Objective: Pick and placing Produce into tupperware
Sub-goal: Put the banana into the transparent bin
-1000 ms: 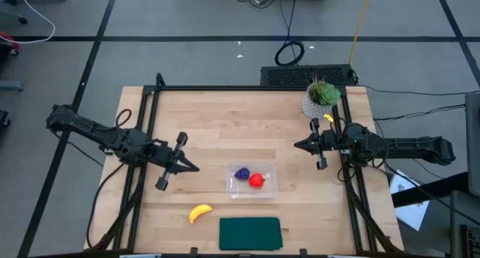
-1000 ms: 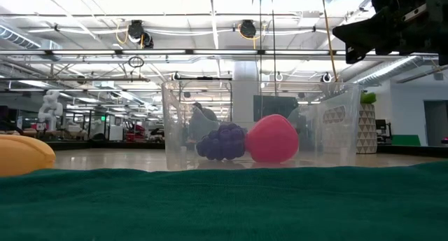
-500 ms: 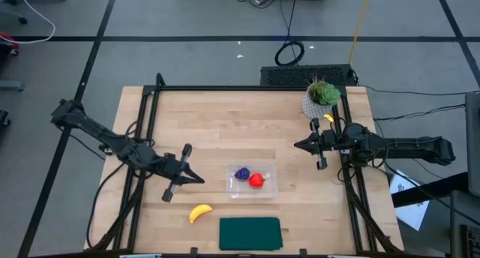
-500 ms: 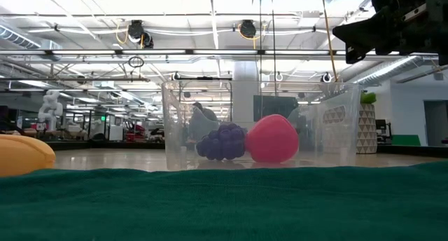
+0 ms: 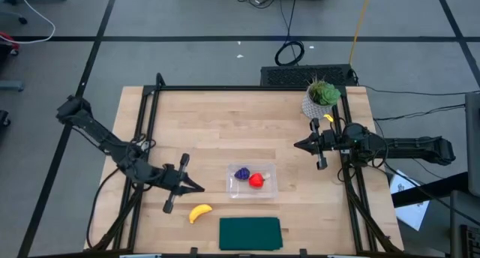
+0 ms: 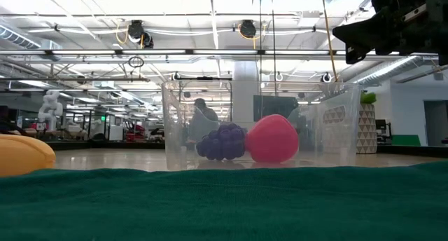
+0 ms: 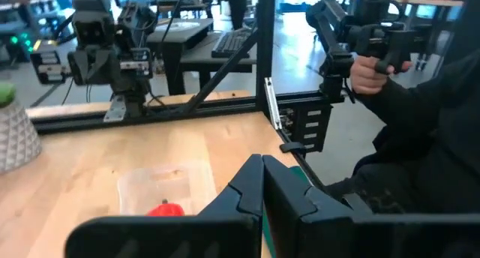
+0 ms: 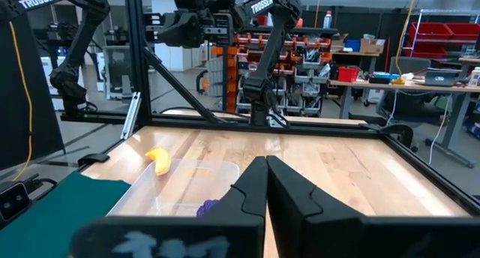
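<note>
With the grape cluster [image 5: 241,173] and strawberry [image 5: 256,181] already in the clear tupperware [image 5: 269,189], the left gripper [image 5: 199,189], fingers closed and empty, hovers high up near the banana [image 5: 199,212] lying outside, and likely must open and descend; the right gripper [image 5: 297,145] waits closed, well apart.

Grapes [image 5: 242,173] and strawberry [image 5: 256,181] lie in the tupperware [image 5: 271,189]; banana [image 5: 199,212] on the table [image 5: 225,123] to its left
</note>
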Available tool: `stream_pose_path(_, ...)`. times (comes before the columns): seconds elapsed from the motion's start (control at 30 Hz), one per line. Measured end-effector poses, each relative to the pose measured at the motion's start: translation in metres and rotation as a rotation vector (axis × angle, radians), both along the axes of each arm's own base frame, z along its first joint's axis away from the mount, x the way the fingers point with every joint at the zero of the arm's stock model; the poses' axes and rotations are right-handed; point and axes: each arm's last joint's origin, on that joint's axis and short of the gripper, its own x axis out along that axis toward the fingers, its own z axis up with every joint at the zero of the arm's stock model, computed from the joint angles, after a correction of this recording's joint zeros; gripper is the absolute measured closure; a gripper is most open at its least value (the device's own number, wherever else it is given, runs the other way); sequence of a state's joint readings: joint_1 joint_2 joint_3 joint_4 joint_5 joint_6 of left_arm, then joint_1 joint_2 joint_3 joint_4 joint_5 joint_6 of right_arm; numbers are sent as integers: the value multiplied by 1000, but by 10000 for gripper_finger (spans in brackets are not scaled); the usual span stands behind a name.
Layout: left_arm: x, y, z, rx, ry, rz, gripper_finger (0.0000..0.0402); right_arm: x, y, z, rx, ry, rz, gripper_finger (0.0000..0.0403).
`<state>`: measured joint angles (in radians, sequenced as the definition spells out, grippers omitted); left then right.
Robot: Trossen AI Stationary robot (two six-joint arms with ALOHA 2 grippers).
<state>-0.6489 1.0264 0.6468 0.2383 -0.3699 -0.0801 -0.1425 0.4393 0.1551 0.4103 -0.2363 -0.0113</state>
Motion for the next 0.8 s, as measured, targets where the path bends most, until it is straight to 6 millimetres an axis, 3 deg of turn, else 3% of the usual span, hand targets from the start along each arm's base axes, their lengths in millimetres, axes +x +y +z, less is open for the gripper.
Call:
stream_pose_path(0.3, -10, -11, 0, -142, 30, 86, 394, 0, 0, 0, 0, 0, 0, 403)
stream_pose_path(0.5, -13, -15, -2, -115, 46, 96, 394, 0, 0, 0, 0, 1, 0, 403)
stream_pose_path(0.8, -1, -27, 22, -12, 223, 180, 394, 0, 0, 0, 0, 3, 0, 403)
